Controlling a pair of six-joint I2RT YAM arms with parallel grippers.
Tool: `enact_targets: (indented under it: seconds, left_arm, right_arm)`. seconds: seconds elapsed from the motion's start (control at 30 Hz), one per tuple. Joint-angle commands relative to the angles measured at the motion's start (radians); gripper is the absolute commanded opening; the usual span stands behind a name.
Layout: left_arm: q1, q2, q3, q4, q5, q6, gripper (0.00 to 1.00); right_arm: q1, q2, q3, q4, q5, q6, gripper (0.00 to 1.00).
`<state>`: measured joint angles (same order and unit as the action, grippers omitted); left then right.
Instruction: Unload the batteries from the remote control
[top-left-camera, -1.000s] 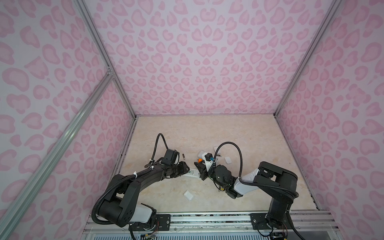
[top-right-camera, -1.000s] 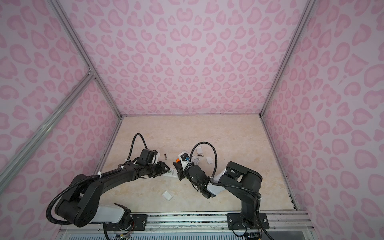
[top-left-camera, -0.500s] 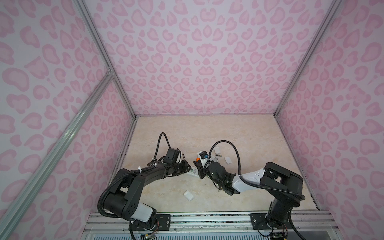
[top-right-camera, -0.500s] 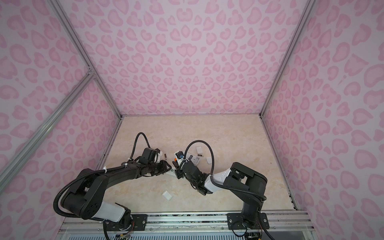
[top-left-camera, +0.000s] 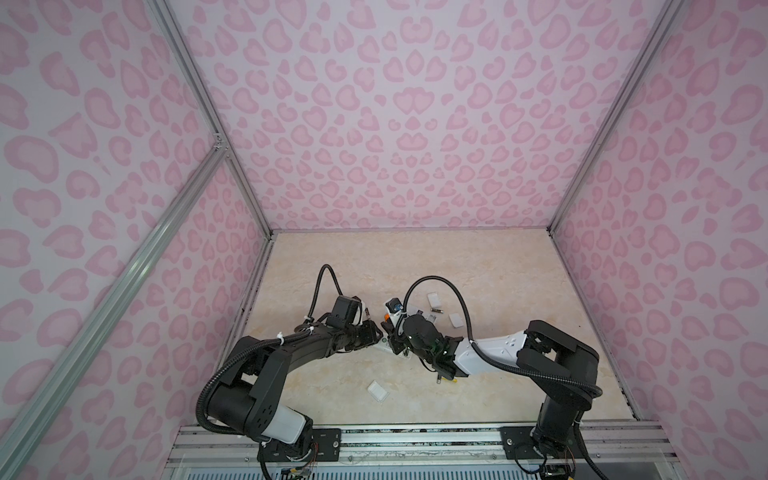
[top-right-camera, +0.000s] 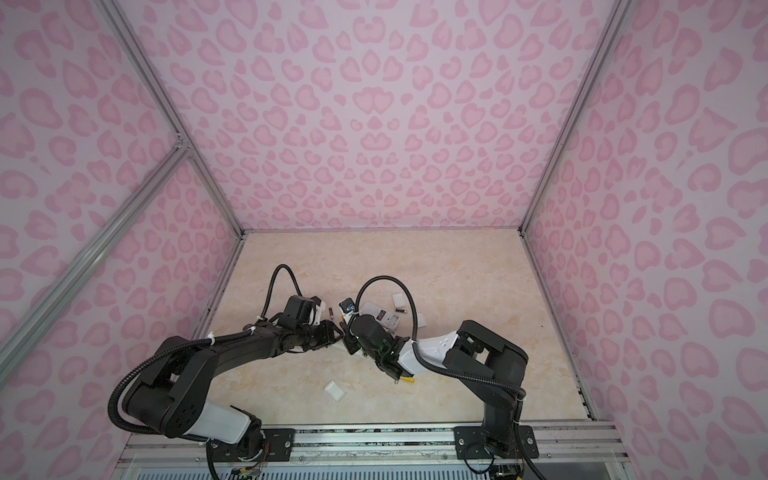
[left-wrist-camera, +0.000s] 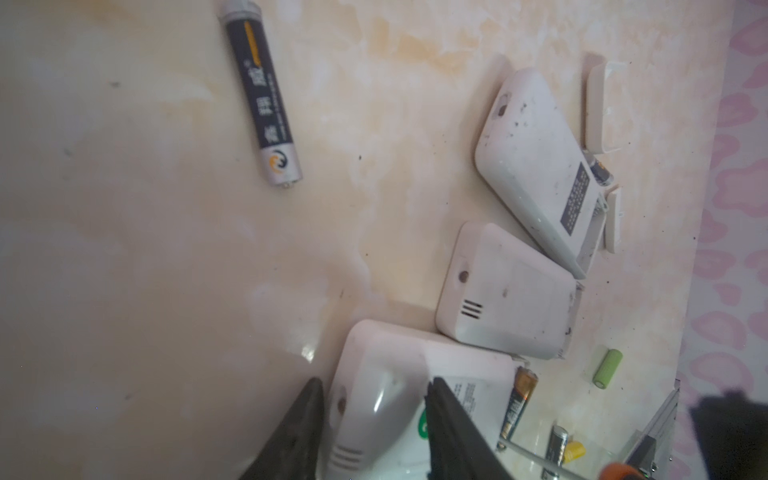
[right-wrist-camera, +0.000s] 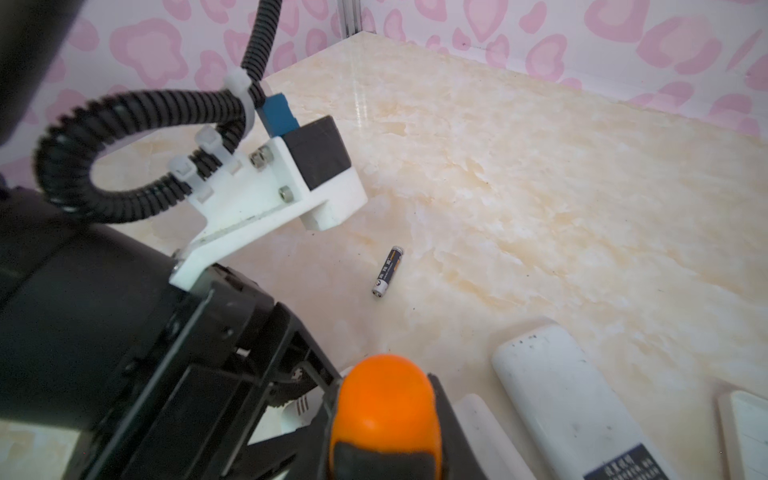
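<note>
Left wrist view: fingers of the left gripper (left-wrist-camera: 372, 381) pinch the end of a white remote (left-wrist-camera: 457, 361) on the bench (left-wrist-camera: 124, 249). A black-and-gold battery (left-wrist-camera: 517, 402) lies at its open end, and a green battery (left-wrist-camera: 607, 368) lies loose nearby. Fingers of the right gripper (right-wrist-camera: 386, 432) clamp the orange-handled screwdriver (right-wrist-camera: 386, 395).

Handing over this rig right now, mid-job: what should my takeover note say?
Grip: the left end effector straddles the end of the nearest remote; clamped or not, cannot tell. The right end effector is shut on the orange-handled screwdriver.
Lying loose: lone black battery, green battery, yellow battery beside a second black battery.
Unclear: the black-gold battery along the nearest remote's open end, seated or out.
Left: free that one if seated; check the middle remote and far remote, whose compartments do not show clearly.
</note>
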<state>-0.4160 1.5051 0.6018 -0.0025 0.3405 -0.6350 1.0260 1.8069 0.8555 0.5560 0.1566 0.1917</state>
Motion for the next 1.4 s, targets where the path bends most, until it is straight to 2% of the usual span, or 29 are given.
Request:
enact_targets:
  seconds: [0.0, 0.37, 1.07, 1.23, 1.37]
  left_arm:
    - [-0.002, 0.01, -0.011, -0.096, -0.026, 0.009, 0.45]
    - [-0.003, 0.013, -0.007, -0.098, -0.027, 0.011, 0.45]
    - [-0.003, 0.015, -0.01, -0.099, -0.026, 0.009, 0.45]
    - [-0.004, 0.009, -0.008, -0.107, -0.025, 0.009, 0.45]
    - [-0.004, -0.025, 0.0, -0.121, -0.018, 0.005, 0.46]
  right_arm:
    - [0.0, 0.016, 0.026, -0.101, -0.004, -0.02, 0.0]
    - [-0.001, 0.022, 0.091, -0.164, -0.025, -0.044, 0.0]
    - [-0.025, -0.021, 0.079, -0.147, -0.025, -0.017, 0.0]
    - [-0.035, -0.086, 0.052, -0.166, -0.023, 0.033, 0.0]
    - [-0.065, -0.163, 0.019, -0.219, -0.023, 0.129, 0.0]
